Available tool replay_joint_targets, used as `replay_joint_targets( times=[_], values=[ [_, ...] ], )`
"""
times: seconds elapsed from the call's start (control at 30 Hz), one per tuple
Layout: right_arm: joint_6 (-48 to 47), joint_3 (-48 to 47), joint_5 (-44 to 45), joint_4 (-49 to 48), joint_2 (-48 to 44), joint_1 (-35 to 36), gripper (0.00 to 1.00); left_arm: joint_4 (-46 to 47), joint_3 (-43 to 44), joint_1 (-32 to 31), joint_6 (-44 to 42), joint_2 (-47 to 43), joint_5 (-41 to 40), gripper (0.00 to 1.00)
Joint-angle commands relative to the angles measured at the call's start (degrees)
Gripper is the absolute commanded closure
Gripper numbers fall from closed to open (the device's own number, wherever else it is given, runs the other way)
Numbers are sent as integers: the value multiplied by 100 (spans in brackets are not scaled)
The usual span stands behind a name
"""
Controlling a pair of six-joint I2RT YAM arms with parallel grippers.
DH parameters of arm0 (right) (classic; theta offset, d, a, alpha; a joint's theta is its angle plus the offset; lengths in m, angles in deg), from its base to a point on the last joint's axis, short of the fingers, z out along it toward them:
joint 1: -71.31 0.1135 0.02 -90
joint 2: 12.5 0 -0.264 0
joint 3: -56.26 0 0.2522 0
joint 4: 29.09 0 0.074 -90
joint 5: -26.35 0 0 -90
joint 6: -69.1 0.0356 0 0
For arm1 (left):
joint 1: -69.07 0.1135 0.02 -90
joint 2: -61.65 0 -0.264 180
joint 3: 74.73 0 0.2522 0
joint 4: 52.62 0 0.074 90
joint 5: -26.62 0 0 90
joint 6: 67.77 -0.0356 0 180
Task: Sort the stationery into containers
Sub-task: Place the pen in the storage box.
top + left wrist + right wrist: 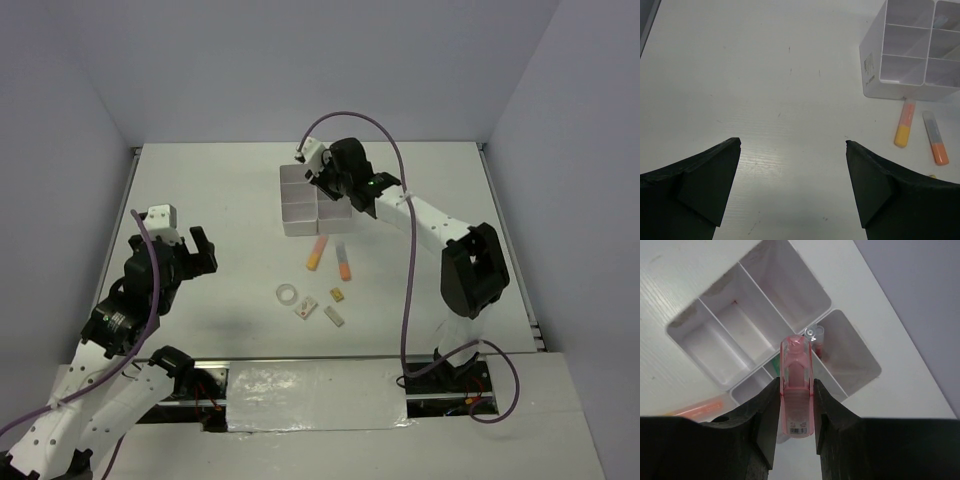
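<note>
The left gripper (792,141) hangs over the white table (765,75), jaws spread wide. At upper right stand the white containers (872,65) (only partly in frame). Just beside their near wall lie a peach-and-yellow highlighter (904,125) and a grey-and-orange highlighter (935,137), near each other, not touching

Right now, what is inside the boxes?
A clear-capped pen stands in one of the boxes; something green shows in another; three look empty. The right tool and its pink highlighter cover the rest.

A barcode sticker (797,430) sits low on the pink highlighter (796,385); faint print (869,64) marks the white organiser's (873,87) side wall. Neither is legible.
</note>
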Motion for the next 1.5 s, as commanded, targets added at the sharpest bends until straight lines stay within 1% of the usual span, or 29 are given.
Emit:
replay_joint_targets(
  times=[0.0, 0.07, 0.1, 0.23, 0.27, 0.33, 0.37, 0.4, 0.47, 0.5, 0.57, 0.67, 0.7, 0.8, 0.9, 0.93, 0.97, 1.23, 1.27, 1.33, 1.43, 1.47],
  values=[
    [-761, -286, -556, -240, 197, -174, 100, 225, 114, 30, -15, -16, 24, 1],
    [-919, -189, -839, -354, 207, -297, 100, 243, 96, 30, -32, -25, 59, 1],
    [-963, -41, -1136, -407, 163, -402, 100, 243, 105, 30, -32, -17, 77, 1],
    [-1104, 469, -1638, -986, -39, -587, 100, 252, 96, 30, -50, 1, 103, 1],
    [-1130, 549, -1692, -1196, -65, -587, 100, 252, 87, 30, -41, 10, 112, 1],
    [-1200, 690, -1754, -1260, -49, -587, 100, 261, 87, 30, -67, 19, 156, 1],
    [-1227, 647, -1746, -1408, -13, -605, 99, 269, 79, 30, -67, 19, 165, 1],
    [-1253, 594, -1737, -1392, 109, -596, 96, 278, 78, 30, -76, 19, 191, 1],
    [-1324, 427, -1693, -1322, 232, -631, 96, 278, 78, 30, -76, 19, 191, 1],
    [-1350, 383, -1658, -1313, 337, -640, 93, 287, 87, 30, -85, 19, 191, 1],
    [-1385, 304, -1544, -1199, 417, -666, 90, 287, 70, 30, -85, 1, 209, 1],
    [-1385, 329, -1605, -1233, 453, -728, 86, 313, 78, 30, -111, 1, 261, 1],
    [-1385, 338, -1614, -1242, 470, -745, 81, 313, 70, 30, -120, 10, 270, 1],
    [-1368, 295, -1596, -1216, 558, -789, 74, 322, 70, 30, -129, 19, 297, 1],
    [-1315, 268, -1570, -1260, 620, -842, 70, 322, 70, 30, -129, 1, 297, 1],
    [-1298, 303, -1570, -1260, 611, -842, 68, 331, 61, 30, -138, -8, 314, 1],
    [-1289, 321, -1579, -1260, 559, -860, 64, 331, 61, 30, -146, -16, 332, 1],
    [-1262, 514, -1658, -1506, 242, -860, 50, 322, 61, 30, -146, -95, 270, 1],
    [-1271, 532, -1658, -1523, 207, -869, 46, 339, 52, 30, -146, -104, 288, 1],
    [-1262, 541, -1675, -1524, 163, -869, 44, 331, 52, 30, -146, -113, 270, 1],
    [-1131, 558, -1684, -1506, 58, -869, 43, 322, 70, 30, -146, -96, 270, 1],
    [-1052, 576, -1719, -1541, -125, -869, 43, 322, 61, 30, -146, -96, 262, 1]
  ],
)
